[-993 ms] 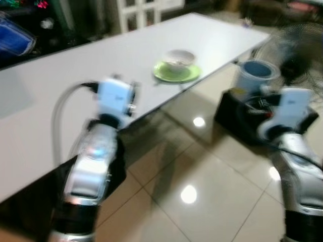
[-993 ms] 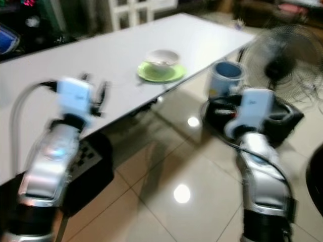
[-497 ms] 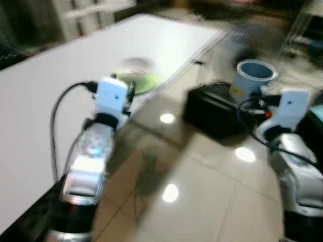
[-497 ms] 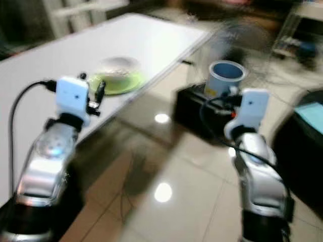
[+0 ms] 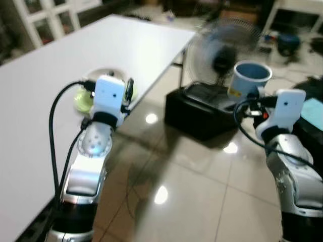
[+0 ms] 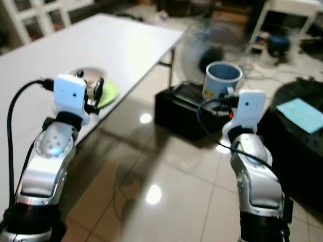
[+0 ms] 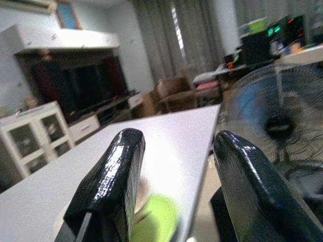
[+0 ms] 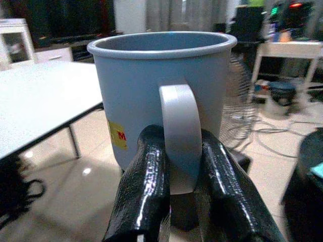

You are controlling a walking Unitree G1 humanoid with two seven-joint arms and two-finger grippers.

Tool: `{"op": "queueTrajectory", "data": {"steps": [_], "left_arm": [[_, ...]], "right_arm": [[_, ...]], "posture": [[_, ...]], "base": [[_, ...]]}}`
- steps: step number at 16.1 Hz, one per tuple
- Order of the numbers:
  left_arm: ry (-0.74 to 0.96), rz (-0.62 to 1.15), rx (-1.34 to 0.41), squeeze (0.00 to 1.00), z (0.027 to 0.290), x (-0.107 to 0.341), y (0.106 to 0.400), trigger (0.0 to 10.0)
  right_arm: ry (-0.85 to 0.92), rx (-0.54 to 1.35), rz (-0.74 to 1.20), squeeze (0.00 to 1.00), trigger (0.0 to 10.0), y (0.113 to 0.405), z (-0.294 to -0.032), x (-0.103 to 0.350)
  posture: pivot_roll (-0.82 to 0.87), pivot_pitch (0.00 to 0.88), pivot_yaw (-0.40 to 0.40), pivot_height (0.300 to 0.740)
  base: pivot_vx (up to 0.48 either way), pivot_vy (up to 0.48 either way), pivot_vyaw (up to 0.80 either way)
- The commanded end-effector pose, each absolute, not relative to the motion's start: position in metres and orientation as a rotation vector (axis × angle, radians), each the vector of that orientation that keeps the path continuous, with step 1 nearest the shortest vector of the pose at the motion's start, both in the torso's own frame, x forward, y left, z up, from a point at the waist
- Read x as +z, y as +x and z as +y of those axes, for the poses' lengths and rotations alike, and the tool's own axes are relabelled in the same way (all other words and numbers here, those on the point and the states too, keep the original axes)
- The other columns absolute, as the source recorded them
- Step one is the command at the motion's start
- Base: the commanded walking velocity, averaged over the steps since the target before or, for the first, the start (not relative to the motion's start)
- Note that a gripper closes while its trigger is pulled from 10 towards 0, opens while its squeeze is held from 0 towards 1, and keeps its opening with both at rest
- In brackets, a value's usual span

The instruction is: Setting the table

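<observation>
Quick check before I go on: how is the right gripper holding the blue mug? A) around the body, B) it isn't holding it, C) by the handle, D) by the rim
C: in the right wrist view the right gripper has its two black fingers pinching the blue mug by its pale handle.

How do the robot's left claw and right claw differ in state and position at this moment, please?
The left claw is open and holds nothing, while the right claw is shut on the handle of the blue mug. The left claw is over the white table by the green plate; the right claw is over the floor. Both point forward.
</observation>
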State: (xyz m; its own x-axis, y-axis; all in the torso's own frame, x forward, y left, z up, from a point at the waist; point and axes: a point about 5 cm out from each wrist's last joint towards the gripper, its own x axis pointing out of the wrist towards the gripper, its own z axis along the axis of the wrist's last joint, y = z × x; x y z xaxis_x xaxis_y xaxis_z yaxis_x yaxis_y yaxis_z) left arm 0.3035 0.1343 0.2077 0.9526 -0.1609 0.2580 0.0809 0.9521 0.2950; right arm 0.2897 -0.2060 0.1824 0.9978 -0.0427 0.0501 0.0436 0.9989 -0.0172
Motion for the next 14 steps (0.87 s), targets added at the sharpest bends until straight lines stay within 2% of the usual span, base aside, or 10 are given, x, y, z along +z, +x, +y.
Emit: {"op": "queueTrajectory", "data": {"steps": [1,5,14], "left_arm": [[0.29,-0.312,-0.13,0.0,0.129,0.214,0.304,10.0],[0.289,-0.344,-0.123,0.0,0.13,0.225,0.306,10.0],[0.291,-0.364,-0.124,0.0,0.129,0.231,0.306,10.0]], "right_arm": [[-0.027,-0.071,-0.077,0.0,10.0,0.289,-0.212,0.188],[-0.077,-0.037,-0.07,0.0,10.0,0.289,-0.207,0.188],[-0.088,-0.003,-0.087,0.0,10.0,0.289,-0.204,0.19]], "posture": [[-0.02,0.0,-0.009,0.74],[-0.01,0.0,-0.005,0.74],[-0.01,0.0,0.002,0.74]], "base": [[0.454,0.0,0.0],[0.451,0.0,0.0],[0.46,0.0,0.8]]}}
